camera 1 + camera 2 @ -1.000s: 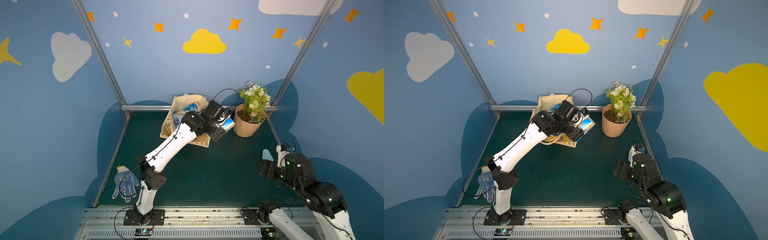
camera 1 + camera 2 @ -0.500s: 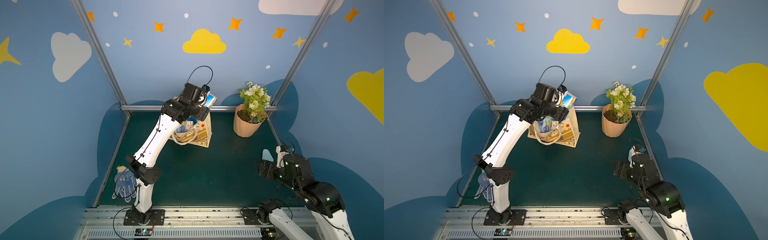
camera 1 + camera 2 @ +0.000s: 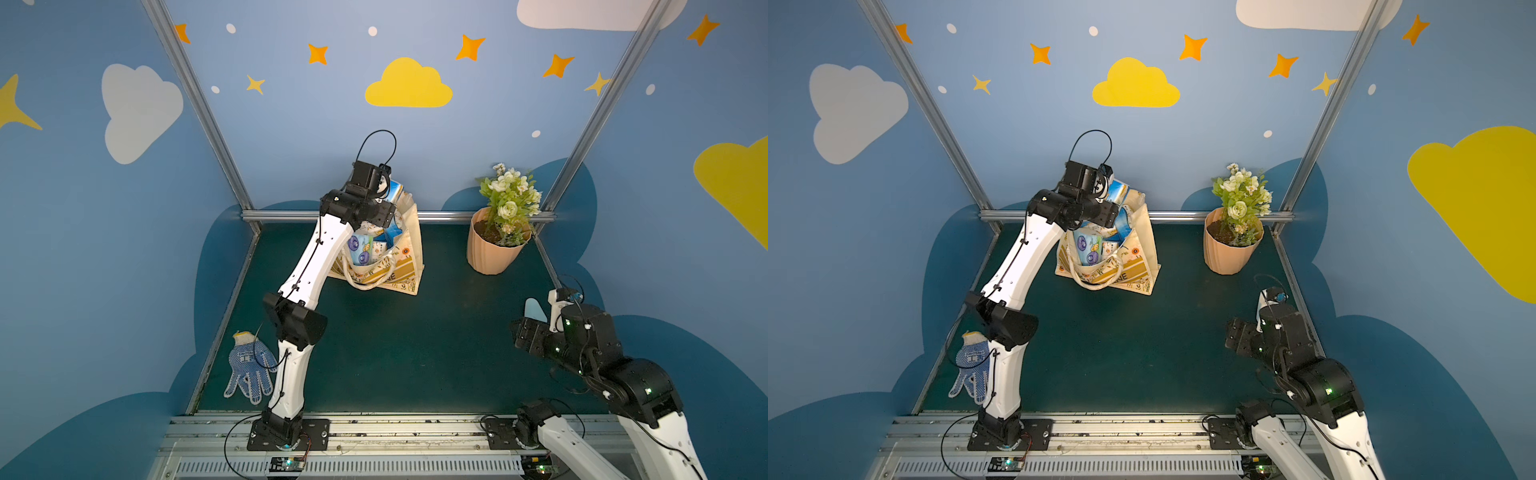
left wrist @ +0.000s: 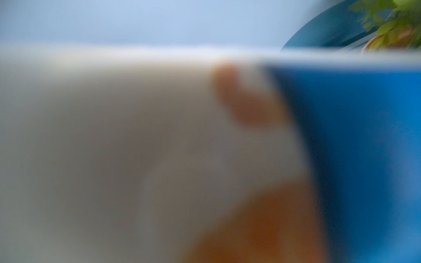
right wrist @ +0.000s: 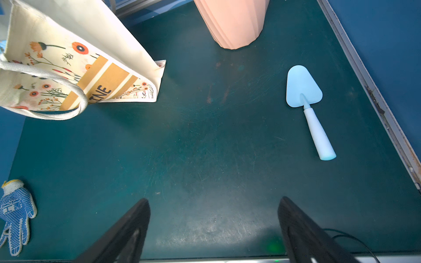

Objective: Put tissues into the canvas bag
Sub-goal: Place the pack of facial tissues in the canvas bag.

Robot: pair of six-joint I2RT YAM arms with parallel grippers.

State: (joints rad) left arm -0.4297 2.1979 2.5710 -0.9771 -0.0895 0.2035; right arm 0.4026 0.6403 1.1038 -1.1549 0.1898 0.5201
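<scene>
Drop-off: tissue pack over canvas bag | left gripper: hold cannot be told | right gripper apart, idle | next: clean release inward

Evenly bright; left wrist view mostly blurred.

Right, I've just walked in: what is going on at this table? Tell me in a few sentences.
The left arm reaches over the canvas bag, which stands at the back of the mat. A blue-and-white tissue pack sits at the left pincer, above the bag's mouth; whether the pincer grips it cannot be told. Other packs lie inside the bag. The right pincer is open and empty, over bare mat near the front.
</scene>
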